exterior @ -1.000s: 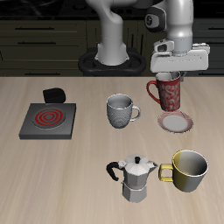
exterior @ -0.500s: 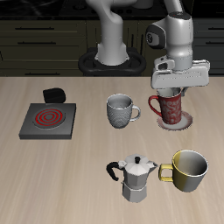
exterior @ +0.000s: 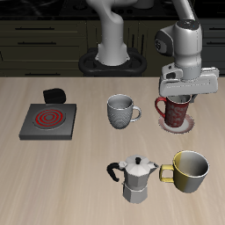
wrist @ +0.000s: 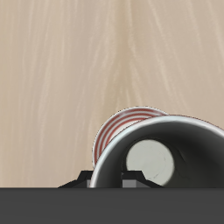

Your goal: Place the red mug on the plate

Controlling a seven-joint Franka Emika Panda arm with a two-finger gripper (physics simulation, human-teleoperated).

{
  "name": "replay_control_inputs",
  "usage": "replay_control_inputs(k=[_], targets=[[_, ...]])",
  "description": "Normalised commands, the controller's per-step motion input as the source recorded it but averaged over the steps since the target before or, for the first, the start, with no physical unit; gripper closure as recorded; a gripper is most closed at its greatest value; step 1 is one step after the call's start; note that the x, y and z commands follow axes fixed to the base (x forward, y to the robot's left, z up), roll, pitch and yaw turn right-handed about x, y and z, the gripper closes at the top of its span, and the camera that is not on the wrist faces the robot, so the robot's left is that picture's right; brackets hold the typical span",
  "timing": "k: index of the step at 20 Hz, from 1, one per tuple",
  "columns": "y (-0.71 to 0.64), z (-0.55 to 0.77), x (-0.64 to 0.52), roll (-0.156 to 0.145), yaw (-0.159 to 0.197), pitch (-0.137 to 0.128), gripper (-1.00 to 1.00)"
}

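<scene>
A kitchen: dark cabinets (exterior: 44, 39), burner (exterior: 47, 119), moka pot (exterior: 134, 179) and mugs (exterior: 120, 112).

Gripper (exterior: 180, 94) moved lower and sideways, away from grey-white mug (exterior: 120, 112), carrying red mug (exterior: 178, 112). Red mug, earlier raised above plate (exterior: 167, 125), now low over plate, covering most of it. Contact with plate not clear.

Red mug (exterior: 178, 111): dark red w/ pale mottling, grey inside. Plate (wrist: 120, 133): white centre, reddish-brown rim.
</scene>
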Motion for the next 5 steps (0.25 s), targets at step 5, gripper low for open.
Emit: replay_control_inputs(k=[5], targets=[[0.01, -0.02, -0.08, 0.037, -0.015, 0.014, -1.00]])
